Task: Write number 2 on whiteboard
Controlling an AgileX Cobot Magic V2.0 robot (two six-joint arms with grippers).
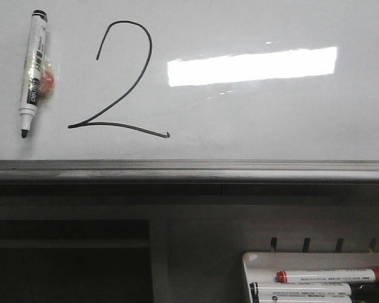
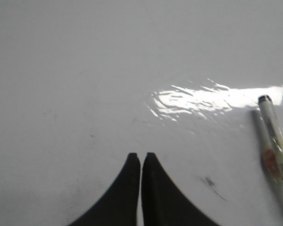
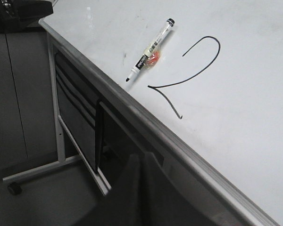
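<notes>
Clearly drawn on whiteboard: number 2, toward 10 o'clock of front view. Uncapped black marker lying flat just beside numeral at its 9 o'clock, apart from it. Left gripper pressed together, empty, above bare board. Right gripper closed, empty, off board beyond grey rail.

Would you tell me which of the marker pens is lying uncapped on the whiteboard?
The black-capped white marker left of the number 2; the others sit capped in the white tray.
</notes>
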